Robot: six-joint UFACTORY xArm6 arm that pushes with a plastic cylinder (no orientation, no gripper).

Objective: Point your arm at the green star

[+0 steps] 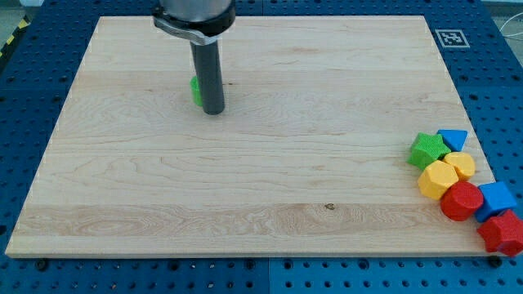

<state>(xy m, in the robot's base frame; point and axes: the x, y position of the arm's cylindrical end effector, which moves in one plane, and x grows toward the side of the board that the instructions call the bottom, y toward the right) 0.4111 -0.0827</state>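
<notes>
The green star lies near the board's right edge, at the upper left of a cluster of blocks. My tip rests on the board in the upper left part of the view, far to the left of the star. A second green block shows just left of the rod and is mostly hidden behind it, so its shape cannot be made out. The tip is right beside this block; whether they touch cannot be told.
The cluster at the right holds a blue triangle, two yellow blocks, a red block, a blue block and another red block. The wooden board sits on a blue perforated table.
</notes>
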